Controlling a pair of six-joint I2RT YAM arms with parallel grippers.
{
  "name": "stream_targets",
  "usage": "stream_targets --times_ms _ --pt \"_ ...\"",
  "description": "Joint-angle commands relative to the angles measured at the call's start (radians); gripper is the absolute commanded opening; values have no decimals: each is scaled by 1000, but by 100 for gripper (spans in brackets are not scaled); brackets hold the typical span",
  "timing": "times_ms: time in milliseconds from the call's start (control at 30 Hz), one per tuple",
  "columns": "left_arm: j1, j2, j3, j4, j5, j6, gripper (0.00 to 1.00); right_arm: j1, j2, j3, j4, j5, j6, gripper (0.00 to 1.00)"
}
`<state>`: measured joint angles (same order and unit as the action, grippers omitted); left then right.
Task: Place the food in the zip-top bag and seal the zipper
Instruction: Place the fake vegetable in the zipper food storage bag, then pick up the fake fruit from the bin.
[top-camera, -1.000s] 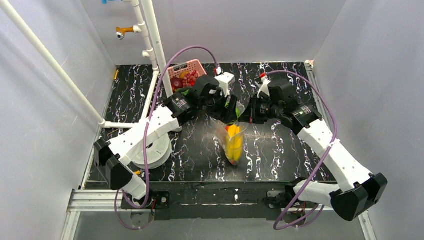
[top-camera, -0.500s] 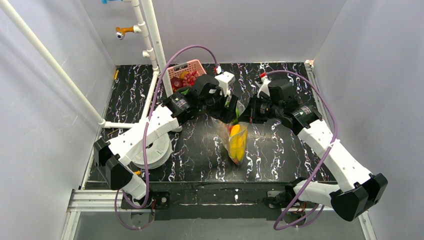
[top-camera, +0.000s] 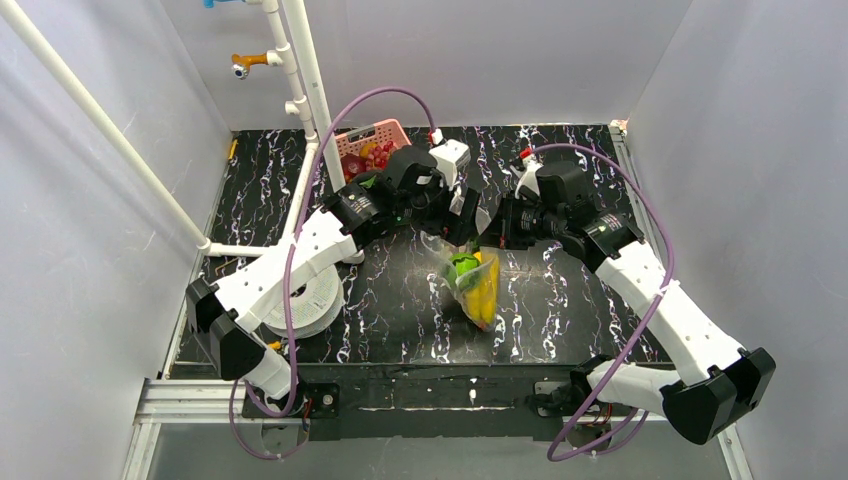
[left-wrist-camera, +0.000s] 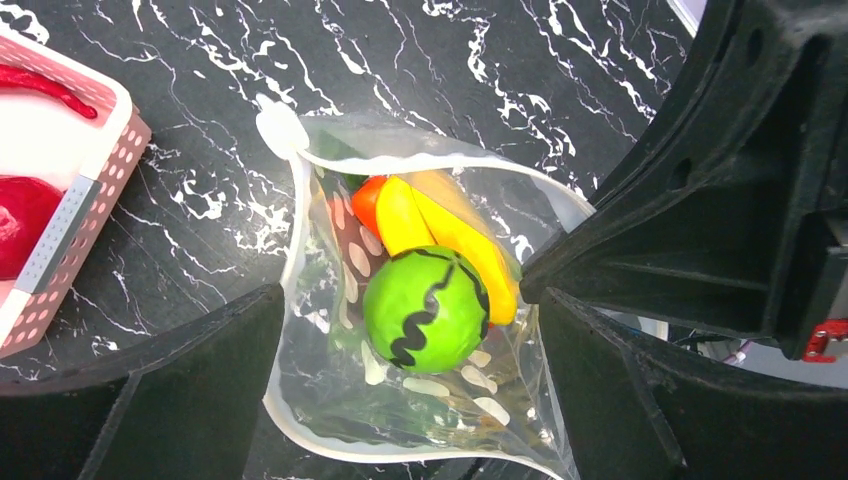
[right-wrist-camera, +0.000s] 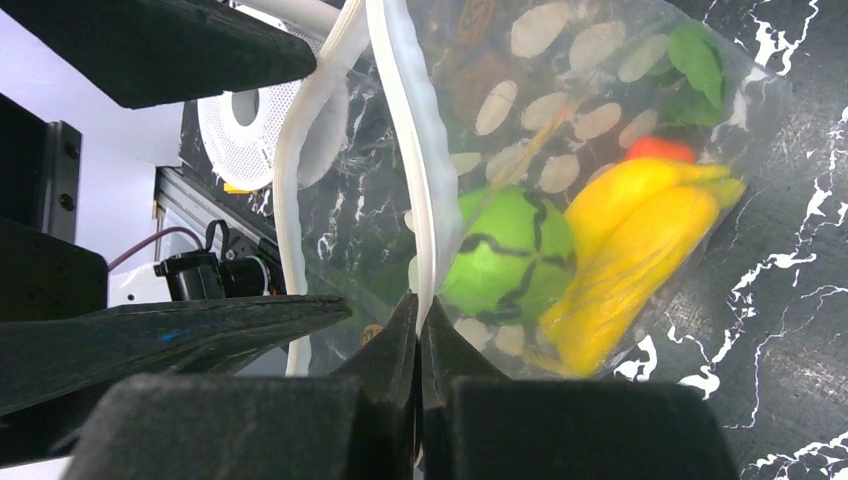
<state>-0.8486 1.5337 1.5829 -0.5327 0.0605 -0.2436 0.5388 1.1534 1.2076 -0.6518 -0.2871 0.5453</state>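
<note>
— Left gripper (left-wrist-camera: 405, 295), state?
— Open wide, nothing held. It hangs over the mouth of the bag (left-wrist-camera: 330, 400), one finger on each side. Whether either finger touches the plastic, I cannot tell.
— Right gripper (right-wrist-camera: 418, 330)?
— Closed. It pinches the zipper (right-wrist-camera: 425, 180) strip on one side of the mouth and holds that edge above the table (top-camera: 560, 310).
— Where is the bag?
— Near the middle of the table, between the two grippers. Its mouth is up at the grippers and its bottom points toward the near edge. The mouth gapes and the two zipper strips stand apart.
— Contents?
— A green ball (left-wrist-camera: 425, 310) with black wavy lines sits uppermost, just inside the mouth. Two yellow bananas lie against it. An orange-red piece (left-wrist-camera: 368, 200) is next to the bananas and partly hidden by them. Seen from the right wrist, the ball and bananas press against the clear wall low in the bag.
— Anything outside the bag?
— A pink basket (left-wrist-camera: 75, 200) stands at the far left of the table, apart from the bag. Red pieces (left-wrist-camera: 20, 215) lie in it. The overhead view also shows something yellow among them, too small to identify.
</note>
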Motion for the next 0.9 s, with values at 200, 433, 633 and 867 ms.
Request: stream_targets --times_ms 200,433,633,867 --pt "-4 -142 6 47 -130 17 97 4 -74 -33 28 79 -11 1" --pt "-3 -266 -115 197 -235 21 98 3 -265 -219 258 87 -23 1" --pt "-3 -203 -70 124 -235 -18 98 3 -168 -134 186 117 -7 1" --pt "12 -17 158 -77 -341 -39 98 1 -216 -134 73 274 3 1"
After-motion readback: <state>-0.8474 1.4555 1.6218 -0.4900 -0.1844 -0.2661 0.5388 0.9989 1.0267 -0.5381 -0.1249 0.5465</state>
